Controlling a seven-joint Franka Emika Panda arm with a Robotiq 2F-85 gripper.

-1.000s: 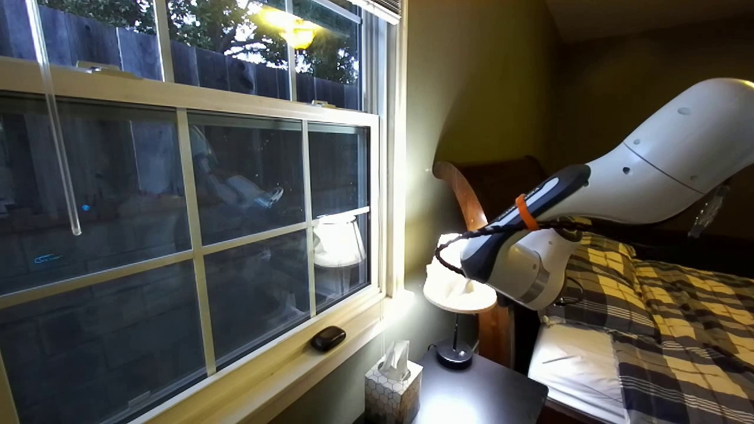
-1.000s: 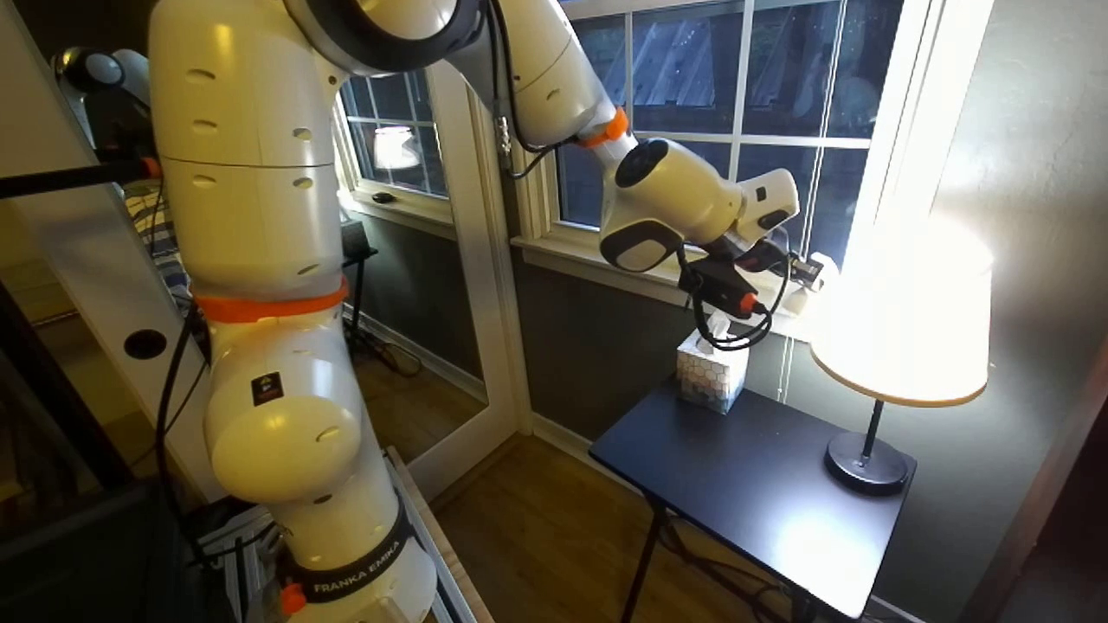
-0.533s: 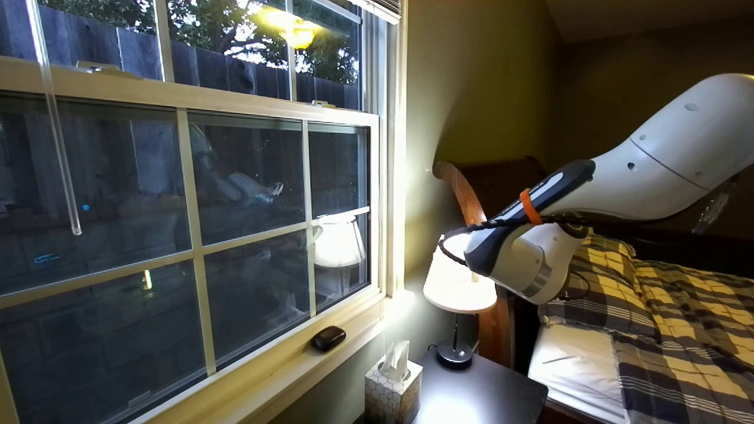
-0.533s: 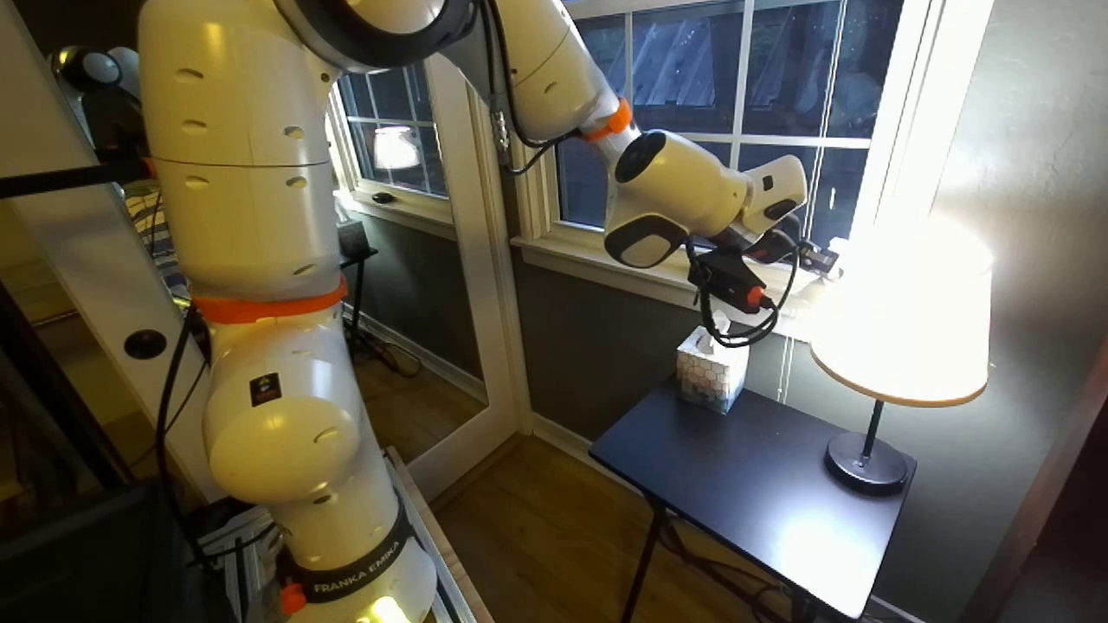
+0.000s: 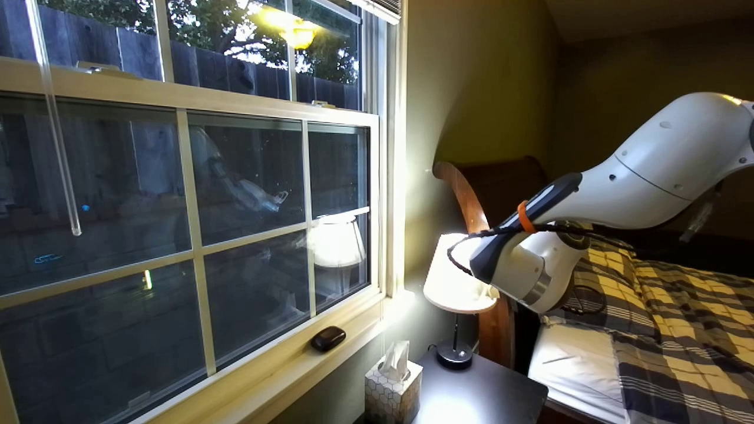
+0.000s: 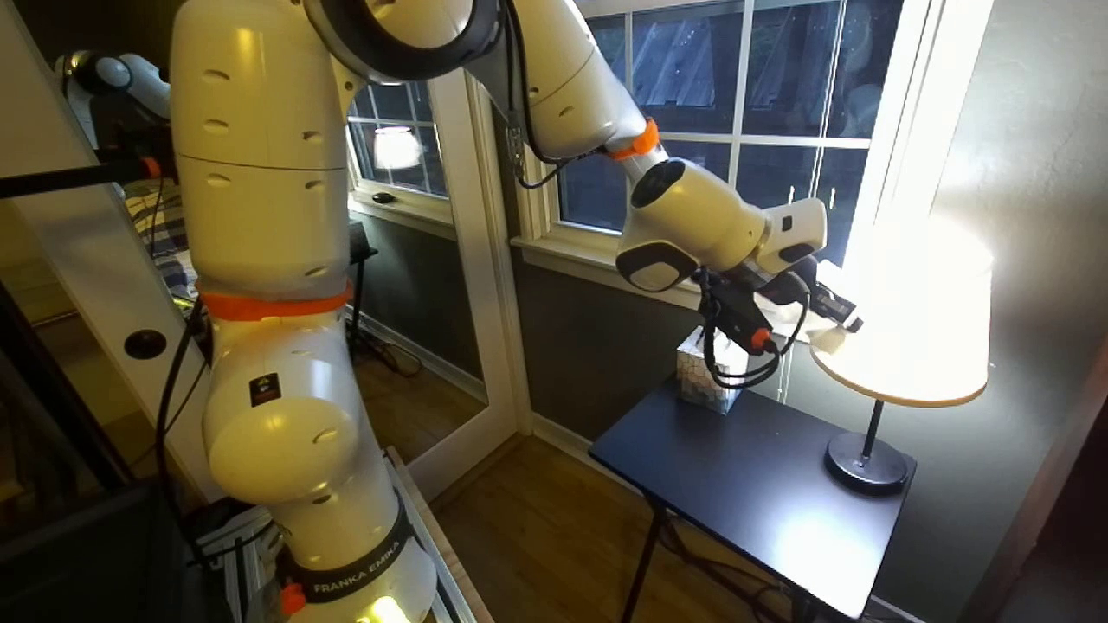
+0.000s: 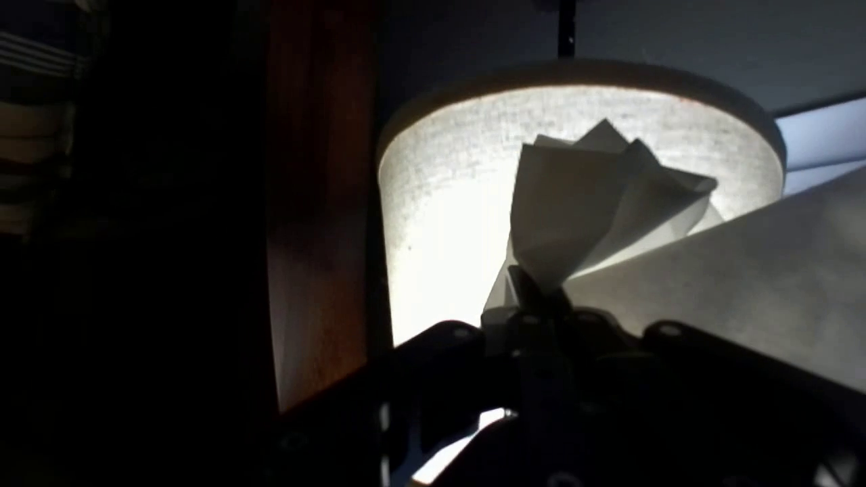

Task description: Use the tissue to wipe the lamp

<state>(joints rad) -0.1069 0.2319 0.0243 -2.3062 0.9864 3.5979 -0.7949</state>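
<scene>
"So, what comes in an exterior view, going left to right?"

"First there is the big white robot arm. Next is a tall mirror, and then the window."

"And after that?"

"A tissue box stands on the black table, close to the wall. Then comes the gripper. It hangs higher than the table and points down and to the right."

"Is it holding something?"

"Yes! Its jaws are pinched together on the tissue. You can see that best in the wrist view."

"Where is the lamp?"

"The lamp is farthest to the right. It stands up straight on the table, and its shade glows very bright. The gripper is near the left side of the shade."

"Okay, now tell me the wrist view, left to right."

"Striped cloth is far on the left, and it is very dark there. Then comes some brown wood. Then comes the shade, and it looks upside down, with the black stem at the top."

"And the tissue?"

"It sticks up out of the gripper in pointy folds, in front of the shade. More of it goes wide and blurry to the right edge."

"Does it touch the lamp?"

"I can't tell. It covers up part of the bright shade."
</scene>
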